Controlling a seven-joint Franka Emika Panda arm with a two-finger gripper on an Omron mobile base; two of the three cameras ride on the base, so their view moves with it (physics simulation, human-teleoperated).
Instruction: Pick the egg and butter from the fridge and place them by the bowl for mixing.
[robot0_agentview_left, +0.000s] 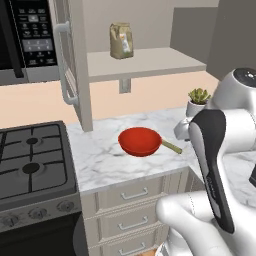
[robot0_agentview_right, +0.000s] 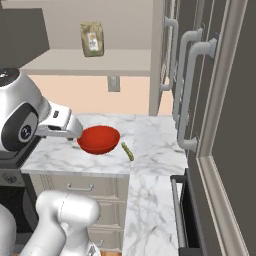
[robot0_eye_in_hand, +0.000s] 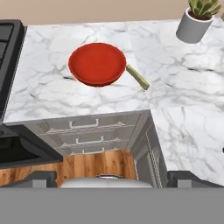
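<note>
Gripper (robot0_eye_in_hand: 112, 177) hangs wide open and empty; butter (robot0_eye_in_hand: 137, 77) lies ahead beside bowl (robot0_eye_in_hand: 97, 64); the egg likely comes next.

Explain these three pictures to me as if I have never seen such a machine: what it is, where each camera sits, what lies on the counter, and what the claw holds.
This is a white robot arm on a base that drives, in a computer-drawn kitchen. Two cameras ride on the base behind the arm, one on its left and one on its right; both look forward and down at the same marble counter. The third camera sits on the hand and looks down along the claw, whose dark tips show at the bottom, set wide apart with nothing between them.

On the counter lies a red bowl, with the olive-yellow butter stick right beside it. A small potted plant stands further along. A stove adjoins the counter, and a paper bag stands on the shelf above.
</note>
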